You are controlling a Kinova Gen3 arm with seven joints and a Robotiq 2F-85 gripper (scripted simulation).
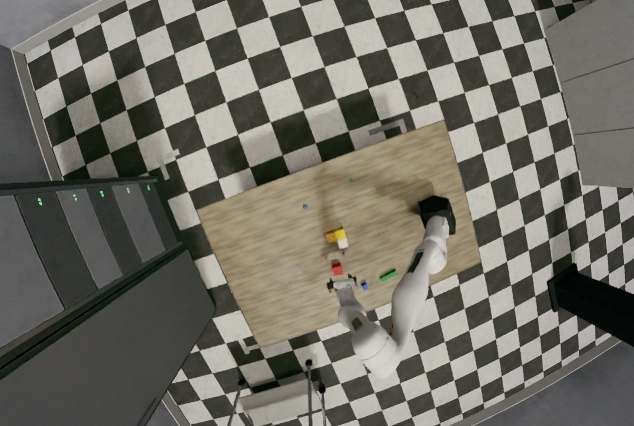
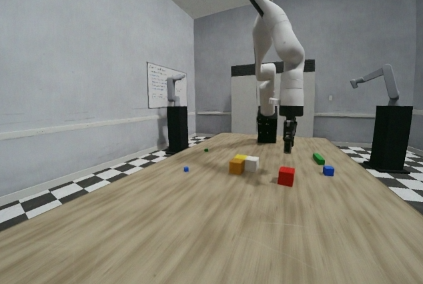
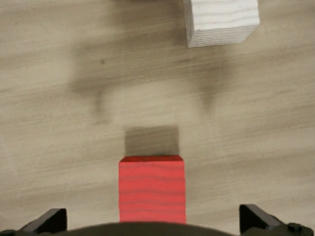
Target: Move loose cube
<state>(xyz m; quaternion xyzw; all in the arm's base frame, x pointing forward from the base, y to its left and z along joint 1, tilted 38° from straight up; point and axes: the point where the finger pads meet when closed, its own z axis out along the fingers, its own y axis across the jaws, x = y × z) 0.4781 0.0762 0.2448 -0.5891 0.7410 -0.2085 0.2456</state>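
The loose red cube (image 1: 336,268) lies on the wooden table, apart from the three grouped cubes: orange (image 1: 332,236), yellow (image 1: 338,231) and white (image 1: 342,243). In the exterior view the red cube (image 2: 285,176) sits to the right of the orange (image 2: 236,166), yellow (image 2: 241,157) and white (image 2: 251,163) cubes. The free corner is beside the orange cube and in front of the white one. My gripper (image 2: 288,144) is open and empty, pointing down above the table just beyond the red cube. In the wrist view the red cube (image 3: 152,188) is at the bottom middle, between the finger tips, and the white cube (image 3: 221,21) is at the top.
A green block (image 2: 318,158) and a small blue block (image 2: 328,170) lie to the right of the red cube. A tiny blue piece (image 2: 186,169) and a tiny green piece (image 2: 205,150) lie on the left of the table. The arm's black base (image 1: 436,211) stands at the table edge.
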